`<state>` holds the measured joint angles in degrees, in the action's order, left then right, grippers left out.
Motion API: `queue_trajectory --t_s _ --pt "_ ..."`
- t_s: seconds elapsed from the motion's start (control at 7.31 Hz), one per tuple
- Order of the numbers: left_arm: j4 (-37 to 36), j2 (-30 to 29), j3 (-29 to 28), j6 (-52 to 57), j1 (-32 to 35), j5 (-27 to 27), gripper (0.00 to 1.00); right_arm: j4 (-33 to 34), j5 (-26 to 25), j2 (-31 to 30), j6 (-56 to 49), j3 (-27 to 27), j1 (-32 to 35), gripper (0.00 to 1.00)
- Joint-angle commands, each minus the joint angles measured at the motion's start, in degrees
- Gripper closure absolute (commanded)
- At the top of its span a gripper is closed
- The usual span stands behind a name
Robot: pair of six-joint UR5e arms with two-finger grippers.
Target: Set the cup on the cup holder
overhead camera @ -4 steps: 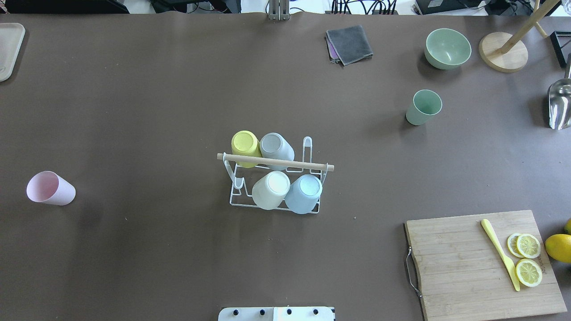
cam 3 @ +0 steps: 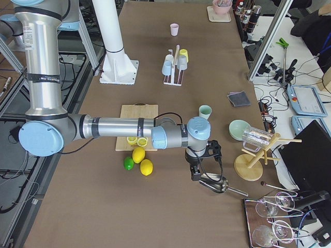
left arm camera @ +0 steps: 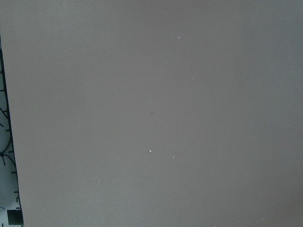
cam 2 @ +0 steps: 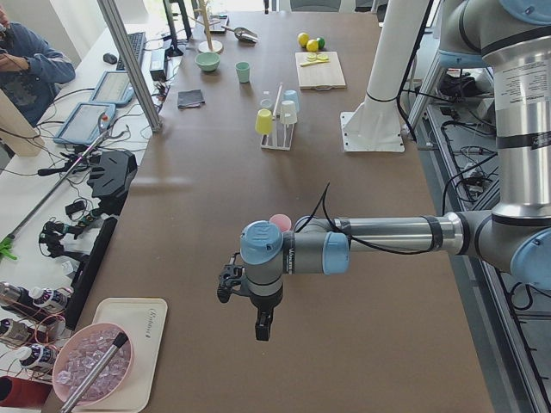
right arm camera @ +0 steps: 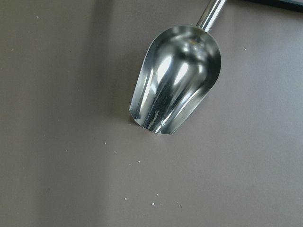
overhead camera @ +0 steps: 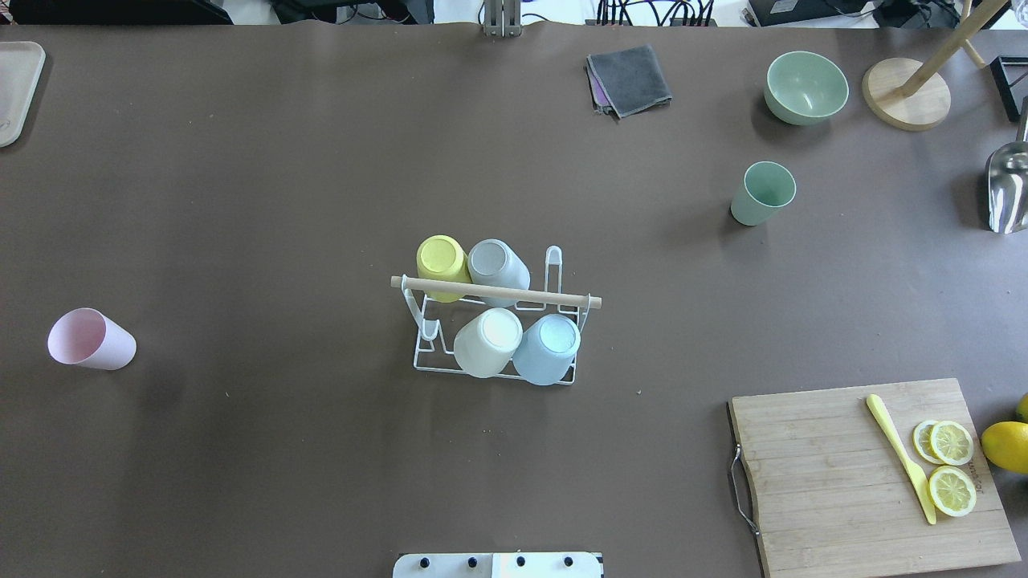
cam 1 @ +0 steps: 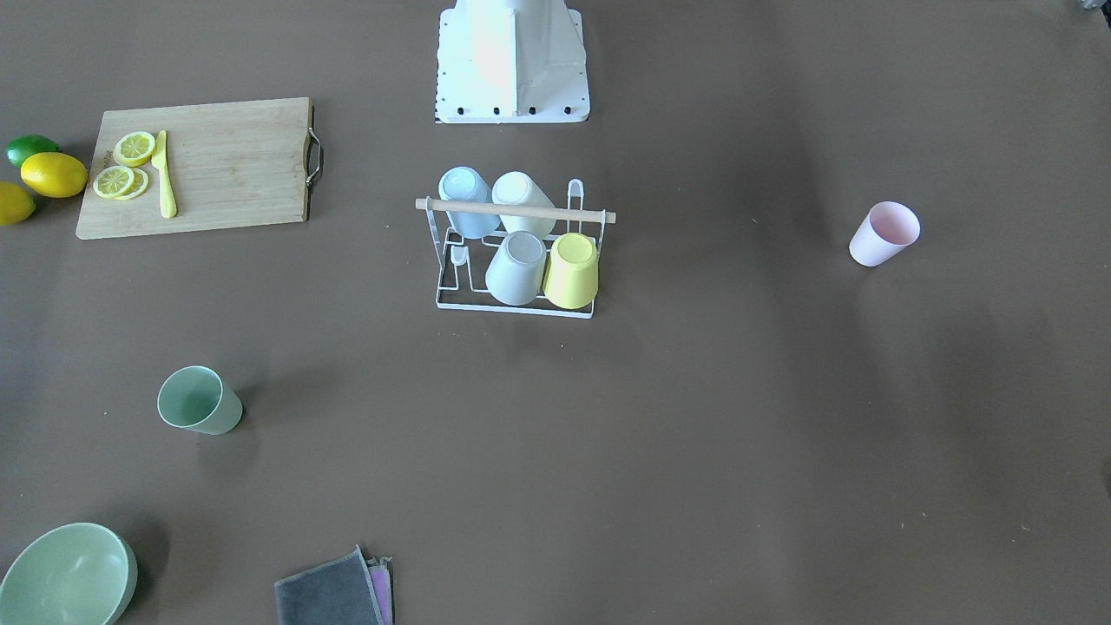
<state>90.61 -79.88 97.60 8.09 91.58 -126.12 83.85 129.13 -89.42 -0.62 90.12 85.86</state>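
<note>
1. Left gripper point(cam 2: 250, 311) hangs over bare table point(overhead camera: 241, 201) toward the robot's left end. The right gripper point(cam 3: 199, 168) hangs over a metal scoop point(right arm camera: 175, 80). No cup is at either; whether the fingers are spread or closed, cannot tell.
2. Mid-table stands the cup holder point(overhead camera: 495, 292), with four cups upside down on it: yellow cup point(overhead camera: 441, 258), grey cup point(overhead camera: 495, 263), white cup point(overhead camera: 490, 341), blue cup point(overhead camera: 549, 347).
3. Loose and mouth up, well apart from the holder: pink cup point(overhead camera: 90, 340) on the robot's left, green cup point(overhead camera: 761, 193) on its right.
4. Two bare prongs point(overhead camera: 552, 261) remain.
5. Judgement: four seated, and no grasp begun on either loose cup. Reach, grip, invert and seat are all left.
</note>
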Motion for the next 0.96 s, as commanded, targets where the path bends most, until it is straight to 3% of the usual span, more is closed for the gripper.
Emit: queue_trajectory --t_s 0.0,0.82 --pt "0.0 0.0 0.0 0.0 0.0 0.0 0.01 0.0 -0.1 0.0 0.0 0.1 0.1 0.0" --pt "0.0 -0.1 0.0 0.0 0.0 0.0 0.01 0.0 0.0 -0.3 0.0 0.2 0.9 0.0"
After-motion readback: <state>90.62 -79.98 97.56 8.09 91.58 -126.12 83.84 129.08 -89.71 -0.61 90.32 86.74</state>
